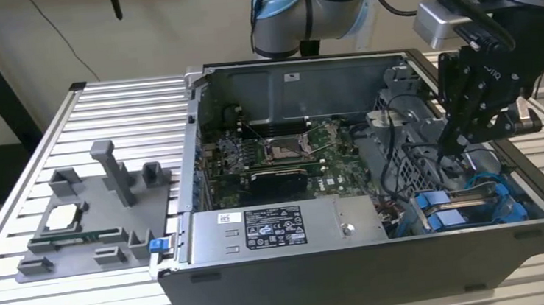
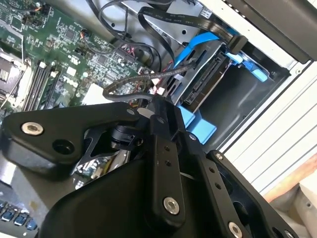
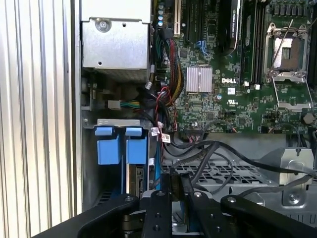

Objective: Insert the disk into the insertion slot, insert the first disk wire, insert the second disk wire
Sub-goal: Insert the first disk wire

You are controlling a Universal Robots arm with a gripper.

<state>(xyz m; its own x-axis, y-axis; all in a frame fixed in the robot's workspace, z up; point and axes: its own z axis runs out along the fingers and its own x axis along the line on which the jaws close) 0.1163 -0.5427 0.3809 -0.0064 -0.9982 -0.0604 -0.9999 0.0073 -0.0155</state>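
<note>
The disk [image 2: 207, 85] sits in its blue carrier [image 1: 460, 217] inside the insertion slot, a bay of the grey perforated drive cage [image 3: 225, 174] at the case's front corner on the exterior view's right. My gripper [image 1: 452, 153] hangs just above that cage. Its fingers come together in the first wrist view [image 3: 174, 174], shut on the end of a thin black disk wire [image 2: 128, 82] that loops away toward the motherboard. A flat black cable with a black plug [image 2: 237, 43] lies over the bay's far end.
The open case holds the motherboard with its square socket [image 1: 282, 149] and a silver labelled power-supply box [image 1: 279, 229]. Loose black and coloured cables [image 3: 166, 94] crowd the space beside the cage. A grey fixture [image 1: 91, 220] with parts stands on the slatted table at the exterior view's left.
</note>
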